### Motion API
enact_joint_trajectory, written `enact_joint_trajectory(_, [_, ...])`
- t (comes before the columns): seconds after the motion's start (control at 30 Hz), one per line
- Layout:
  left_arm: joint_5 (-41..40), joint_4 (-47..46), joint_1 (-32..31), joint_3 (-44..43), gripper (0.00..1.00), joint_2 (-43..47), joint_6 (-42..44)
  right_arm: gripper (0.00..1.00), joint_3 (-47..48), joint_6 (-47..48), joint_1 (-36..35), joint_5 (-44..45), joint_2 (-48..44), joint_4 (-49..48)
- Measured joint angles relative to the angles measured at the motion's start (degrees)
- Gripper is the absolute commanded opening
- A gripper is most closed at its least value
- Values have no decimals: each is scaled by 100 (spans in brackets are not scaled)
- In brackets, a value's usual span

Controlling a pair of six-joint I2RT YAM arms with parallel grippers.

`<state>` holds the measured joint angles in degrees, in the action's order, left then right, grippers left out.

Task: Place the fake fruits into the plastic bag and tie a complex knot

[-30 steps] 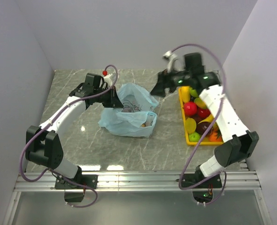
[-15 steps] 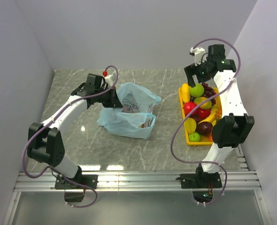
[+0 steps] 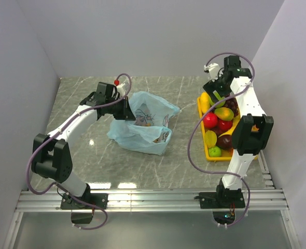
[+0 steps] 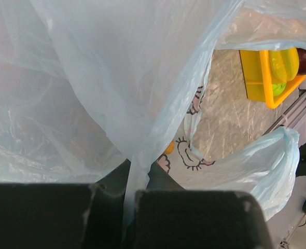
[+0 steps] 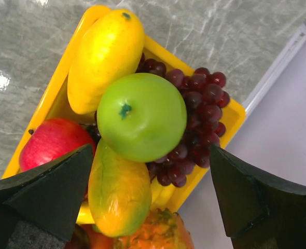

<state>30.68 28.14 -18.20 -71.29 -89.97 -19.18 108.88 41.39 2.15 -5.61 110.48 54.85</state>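
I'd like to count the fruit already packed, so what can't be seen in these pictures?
- Inside the plastic bag, top view: its crumpled folds cover the contents; count impossible.
- Left wrist view: plastic fills most of the frame; only an orange sliver shows inside the bag.
- Yellow tray, right wrist view: lower fruit buried under the green apple, corners behind the fingers.

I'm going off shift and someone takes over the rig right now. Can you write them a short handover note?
Left gripper: shut on an edge of the plastic bag.
Right gripper: open, holding nothing, poised over the green apple in the yellow tray.
Done: an orange item shows inside the bag; whether more is in there cannot be told.
Left: the tray's fruit has to go in; the bag is not tied.
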Motion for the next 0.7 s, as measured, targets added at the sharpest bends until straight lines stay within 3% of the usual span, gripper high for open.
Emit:
enact_joint_trajectory(0.5, [-11, 50, 0, -20, 0, -48, 50, 98, -258, 188, 0, -81, 413, -136])
enact_joint_trajectory(0.63, [-11, 55, 0, -37, 0, -74, 48, 86, -313, 199, 0, -76, 415, -173])
enact_joint_trajectory(0.7, [-9, 55, 0, -37, 0, -74, 48, 75, -315, 201, 4, -79, 413, -173])
